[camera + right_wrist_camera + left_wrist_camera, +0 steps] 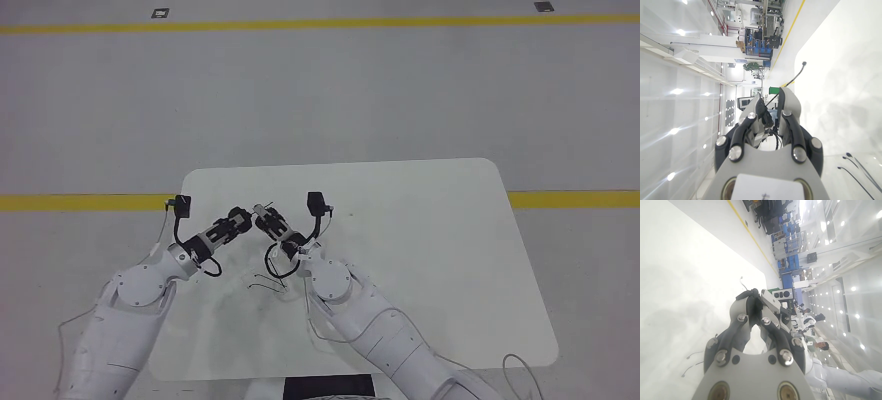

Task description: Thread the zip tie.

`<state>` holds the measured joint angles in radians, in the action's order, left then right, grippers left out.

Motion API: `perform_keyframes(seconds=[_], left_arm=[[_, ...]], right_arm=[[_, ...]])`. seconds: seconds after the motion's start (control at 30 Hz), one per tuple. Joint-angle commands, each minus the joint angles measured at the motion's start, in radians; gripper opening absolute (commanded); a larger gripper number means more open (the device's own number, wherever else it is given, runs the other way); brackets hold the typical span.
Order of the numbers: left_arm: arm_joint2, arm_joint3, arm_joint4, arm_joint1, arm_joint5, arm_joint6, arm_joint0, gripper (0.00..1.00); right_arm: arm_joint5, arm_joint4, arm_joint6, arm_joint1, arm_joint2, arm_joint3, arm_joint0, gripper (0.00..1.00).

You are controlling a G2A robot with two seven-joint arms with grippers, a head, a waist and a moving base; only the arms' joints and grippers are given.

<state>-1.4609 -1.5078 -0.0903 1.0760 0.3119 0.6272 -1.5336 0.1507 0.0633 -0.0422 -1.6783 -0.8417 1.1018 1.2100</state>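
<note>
A thin black zip tie (798, 73) is held above the white table (430, 230), its small head (804, 63) pointing away from the arms. My left gripper (753, 295) is shut on it, and a short curved end (743, 283) sticks out past the fingertips. My right gripper (772, 100) faces the left one tip to tip, with one white finger (770, 302) right beside the left tips. Its fingers stand a little apart, and the tie crosses the gap between them untouched. In the top view both grippers (255, 222) meet over the table's left part.
Several spare black zip ties (268, 280) lie on the table just in front of the grippers, also visible as ties (693, 364) and ties (851, 162). The table's rounded far-left corner (190, 175) is close by. Its right half is bare.
</note>
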Motion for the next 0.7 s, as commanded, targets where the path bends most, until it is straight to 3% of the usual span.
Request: perform_keyframes(seconds=[0.0,0.17,0.23,0.3,0.37,0.67], left_arm=[[0.001,0.000,-0.003,-0.001,0.001,0.000,0.000,0.00],[-0.001,0.001,-0.009,-0.003,0.002,0.001,0.001,0.00],[-0.004,-0.001,-0.012,-0.005,0.003,0.002,0.000,0.00],[-0.013,-0.006,-0.020,-0.007,0.004,0.006,-0.002,0.00],[-0.025,-0.013,-0.048,-0.010,0.008,0.020,-0.009,0.00],[-0.120,-0.028,-0.179,-0.036,-0.005,0.252,-0.045,0.00]], right_arm=[[0.000,0.002,0.000,0.000,-0.002,0.003,0.002,0.65],[-0.001,0.009,0.002,0.002,-0.010,0.009,0.007,0.67],[-0.001,0.012,0.004,0.003,-0.016,0.013,0.011,0.76],[-0.001,0.016,0.005,0.007,-0.031,0.018,0.016,0.92],[0.003,0.018,-0.011,0.013,-0.045,0.025,0.023,1.00],[0.087,-0.059,-0.316,0.056,-0.144,0.042,0.041,1.00]])
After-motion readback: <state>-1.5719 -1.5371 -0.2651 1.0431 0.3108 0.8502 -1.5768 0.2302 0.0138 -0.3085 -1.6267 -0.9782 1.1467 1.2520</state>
